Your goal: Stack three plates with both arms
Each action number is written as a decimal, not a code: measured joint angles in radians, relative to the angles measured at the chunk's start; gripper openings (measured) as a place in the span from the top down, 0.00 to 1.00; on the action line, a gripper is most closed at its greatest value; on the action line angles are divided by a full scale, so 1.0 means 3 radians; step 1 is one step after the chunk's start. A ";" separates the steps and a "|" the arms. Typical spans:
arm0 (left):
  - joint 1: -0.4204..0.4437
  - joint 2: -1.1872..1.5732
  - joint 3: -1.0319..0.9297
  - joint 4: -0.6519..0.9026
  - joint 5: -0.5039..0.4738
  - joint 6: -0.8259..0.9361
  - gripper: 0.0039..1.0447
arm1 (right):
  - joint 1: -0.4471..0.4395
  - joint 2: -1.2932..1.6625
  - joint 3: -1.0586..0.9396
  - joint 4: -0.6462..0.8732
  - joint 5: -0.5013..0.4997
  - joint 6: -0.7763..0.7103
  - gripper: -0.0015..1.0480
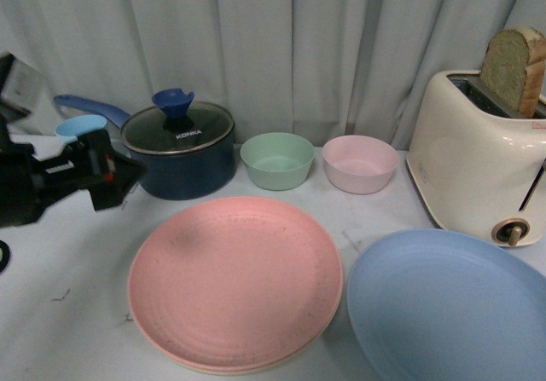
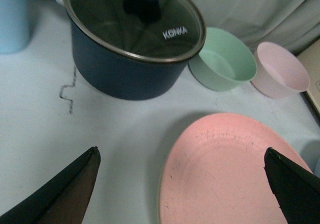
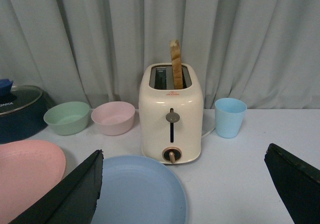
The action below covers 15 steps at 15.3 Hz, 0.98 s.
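Note:
The pink plate (image 1: 235, 283) lies at the table's front middle, and a thin cream-beige rim (image 1: 213, 369) shows under its near edge. The light blue plate (image 1: 444, 308) lies beside it at the front right, apart from it. My left gripper (image 1: 119, 181) is open and empty, above the table to the left of the pink plate. In the left wrist view the left gripper (image 2: 181, 154) hangs over the pink plate's (image 2: 225, 179) left rim. My right arm is out of the front view. The right gripper (image 3: 185, 151) is open and empty in front of the blue plate.
A dark blue lidded pot (image 1: 179, 147), a green bowl (image 1: 276, 159) and a small pink bowl (image 1: 360, 163) stand in a row behind the plates. A cream toaster (image 1: 478, 155) with bread stands at the back right. Blue cups stand by the pot (image 1: 78, 127) and by the toaster (image 3: 230, 117).

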 joint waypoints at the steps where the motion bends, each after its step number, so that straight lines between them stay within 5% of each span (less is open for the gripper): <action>1: 0.0020 -0.0086 -0.0025 -0.0025 -0.0008 0.0010 0.04 | 0.0000 0.0000 0.0000 0.0000 0.0000 0.0000 0.06; 4: 0.0065 -0.0918 -0.0239 -0.0406 -0.0094 0.0191 0.06 | 0.0000 0.0000 0.0000 -0.0001 0.0000 0.0000 0.06; 5: 0.0036 -0.1193 -0.0432 0.0067 -0.0384 0.0370 0.12 | 0.0000 0.0000 0.0000 0.0000 0.0001 0.0000 0.06; 7: 0.0032 -0.1797 -0.0872 0.0609 -0.0917 0.0612 0.35 | 0.0000 0.0000 0.0000 -0.0003 0.0000 0.0000 0.06; 12: 0.0037 -0.2459 -0.1479 0.0479 -0.0951 0.0697 0.94 | 0.0000 0.0000 0.0000 -0.0001 0.0000 0.0000 0.06; 15: 0.0037 -0.2861 -0.1724 0.0234 -0.0951 0.0706 0.99 | 0.0000 0.0000 0.0000 -0.0001 0.0000 0.0000 0.06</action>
